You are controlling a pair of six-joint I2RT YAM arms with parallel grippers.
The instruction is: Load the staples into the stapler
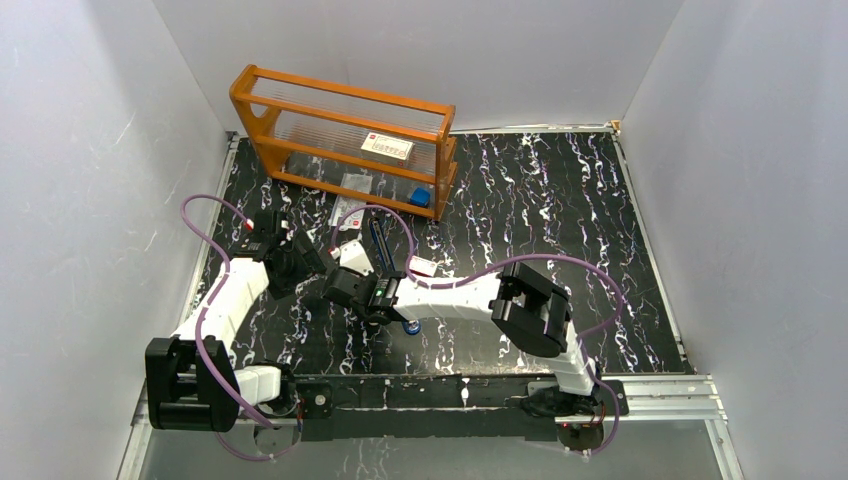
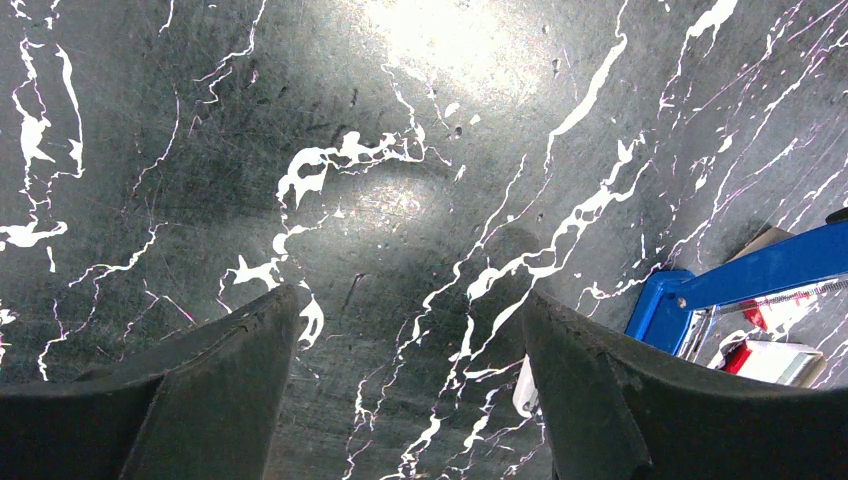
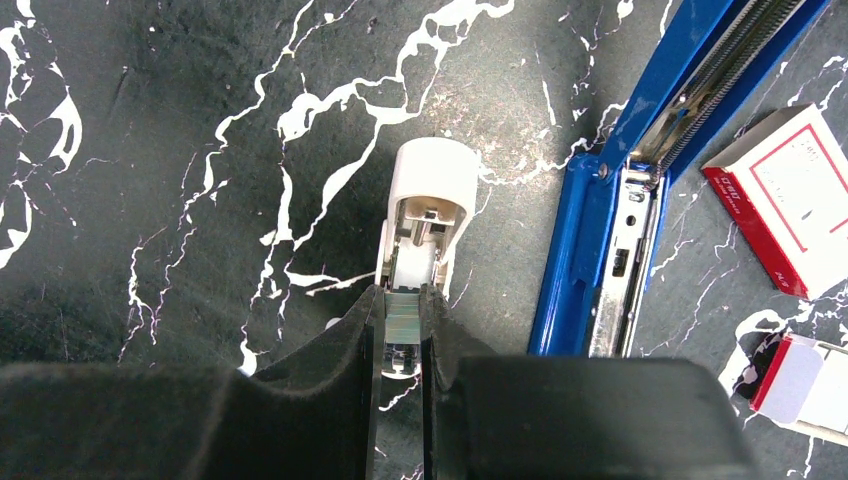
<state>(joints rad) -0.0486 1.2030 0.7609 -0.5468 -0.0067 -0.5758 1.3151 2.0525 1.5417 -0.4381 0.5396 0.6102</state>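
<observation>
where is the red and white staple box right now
In the right wrist view, the red-and-white staple box lies on the tabletop at the right edge, just right of the open blue stapler, not touching it.

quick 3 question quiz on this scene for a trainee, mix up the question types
1. True or false: the left gripper is shut on the staples.
2. What colour is the open stapler? A red, B blue, C green.
3. Fill in: in the right wrist view, the red-and-white box lies to the ___ of the open stapler.

Key
1. False: it hangs open over the table. The right gripper pinches the staples.
2. B
3. right
</observation>
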